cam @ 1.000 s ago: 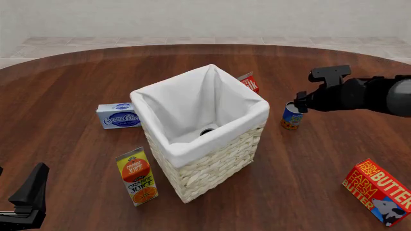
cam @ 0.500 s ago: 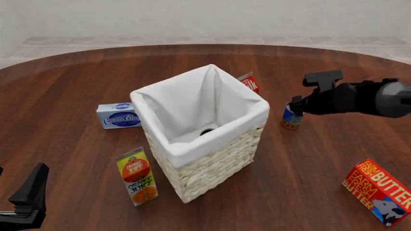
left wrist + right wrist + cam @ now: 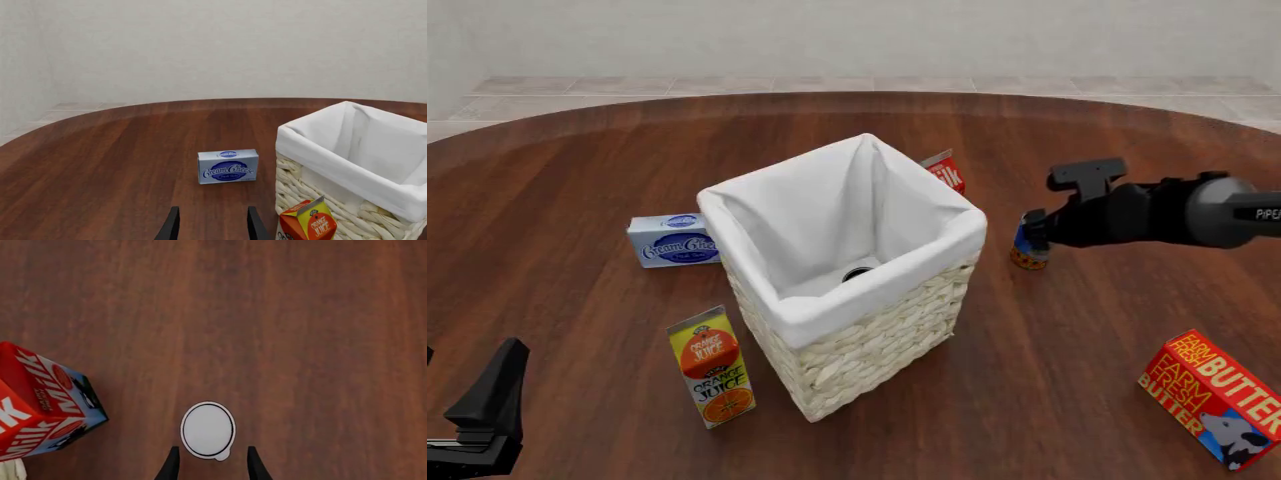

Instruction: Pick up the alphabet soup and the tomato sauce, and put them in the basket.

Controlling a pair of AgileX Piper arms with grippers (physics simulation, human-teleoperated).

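The alphabet soup can (image 3: 1028,256) stands right of the basket (image 3: 868,340), its blue label mostly hidden behind my right gripper (image 3: 1037,224). The right wrist view looks down on its grey top (image 3: 208,430), with the open gripper (image 3: 210,467) just above it and one finger on each side. At the bottom of the cloth-lined basket a small round can end (image 3: 858,272) shows, probably the tomato sauce, its label hidden. My left gripper (image 3: 487,398) rests open at the near left, holding nothing.
A cream cheese box (image 3: 674,240) lies left of the basket and an orange juice carton (image 3: 713,367) stands at its near left corner. The milk carton (image 3: 40,405) leans behind the basket, close to the can. A butter box (image 3: 1212,398) sits near right.
My right gripper has come down and slightly left onto the blue can, now covering most of it. The left arm has not moved.
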